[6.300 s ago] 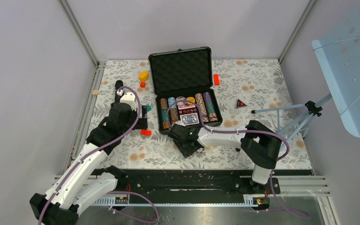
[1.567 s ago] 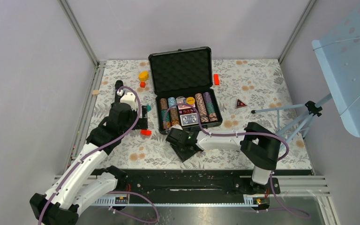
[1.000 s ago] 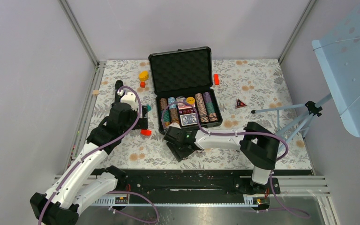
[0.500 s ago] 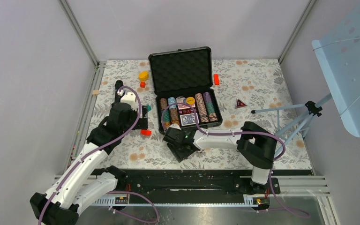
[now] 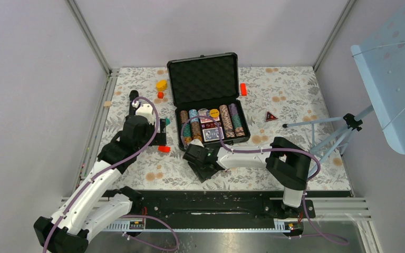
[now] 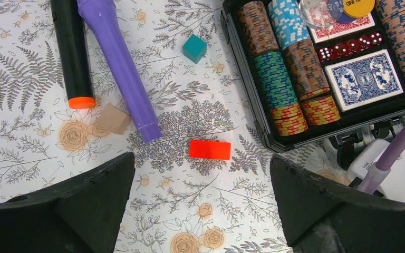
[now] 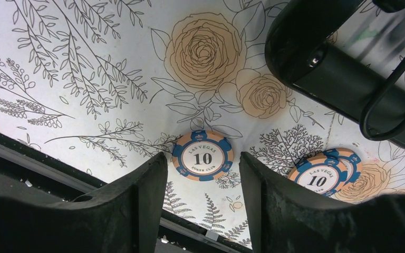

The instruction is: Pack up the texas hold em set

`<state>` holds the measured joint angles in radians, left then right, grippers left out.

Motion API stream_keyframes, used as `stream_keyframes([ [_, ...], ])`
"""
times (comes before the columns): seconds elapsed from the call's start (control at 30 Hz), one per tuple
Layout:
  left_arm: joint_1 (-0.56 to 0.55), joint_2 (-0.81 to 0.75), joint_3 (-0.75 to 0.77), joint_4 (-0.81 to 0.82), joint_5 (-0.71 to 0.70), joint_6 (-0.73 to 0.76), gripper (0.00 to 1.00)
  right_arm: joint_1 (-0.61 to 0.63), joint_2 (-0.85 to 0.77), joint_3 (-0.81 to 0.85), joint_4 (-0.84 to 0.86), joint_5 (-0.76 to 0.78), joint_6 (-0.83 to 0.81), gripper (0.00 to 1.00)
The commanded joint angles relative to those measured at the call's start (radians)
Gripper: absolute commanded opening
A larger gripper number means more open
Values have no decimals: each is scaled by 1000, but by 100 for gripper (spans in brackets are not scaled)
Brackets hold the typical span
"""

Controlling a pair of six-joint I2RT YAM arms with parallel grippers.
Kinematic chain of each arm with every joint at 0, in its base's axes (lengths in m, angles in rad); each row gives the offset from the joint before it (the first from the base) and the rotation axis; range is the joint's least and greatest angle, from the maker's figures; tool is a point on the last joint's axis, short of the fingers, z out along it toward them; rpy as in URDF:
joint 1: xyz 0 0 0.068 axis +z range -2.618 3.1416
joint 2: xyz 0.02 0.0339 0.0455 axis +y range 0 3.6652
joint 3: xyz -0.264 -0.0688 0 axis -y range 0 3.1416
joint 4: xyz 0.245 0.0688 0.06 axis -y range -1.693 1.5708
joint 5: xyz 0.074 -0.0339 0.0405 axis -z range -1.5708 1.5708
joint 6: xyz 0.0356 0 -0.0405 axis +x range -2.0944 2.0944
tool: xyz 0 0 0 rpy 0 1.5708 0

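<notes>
Right pincer (image 7: 202,164) released, straddling a blue-and-orange chip (image 7: 202,155) flat on the mat (image 7: 84,79) just near of the open case (image 5: 203,79); left pincer (image 6: 200,161) spread wide above a red block (image 6: 210,149).

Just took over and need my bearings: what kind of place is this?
Probably a lab robot test cell, not a home: plain walls on metal frame posts box in the flowered table, and a tripod with a perforated blue panel stands at the right.
</notes>
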<state>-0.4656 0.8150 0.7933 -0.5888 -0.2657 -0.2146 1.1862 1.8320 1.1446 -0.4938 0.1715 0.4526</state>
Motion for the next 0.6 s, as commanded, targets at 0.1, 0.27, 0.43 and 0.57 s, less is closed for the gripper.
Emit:
stream_keyframes([
  [0.1, 4, -2, -2, 40, 10, 0, 99, 17, 60, -7, -66, 53, -2, 59],
  [0.27, 4, -4, -2, 40, 11, 0, 99, 24, 62, -16, -69, 60, 4, 59],
  [0.43, 5, -4, -1, 40, 11, 0, 99, 26, 67, -17, -70, 59, 6, 56],
  [0.57, 4, -4, -1, 40, 11, 0, 99, 27, 66, -15, -67, 55, 6, 52],
])
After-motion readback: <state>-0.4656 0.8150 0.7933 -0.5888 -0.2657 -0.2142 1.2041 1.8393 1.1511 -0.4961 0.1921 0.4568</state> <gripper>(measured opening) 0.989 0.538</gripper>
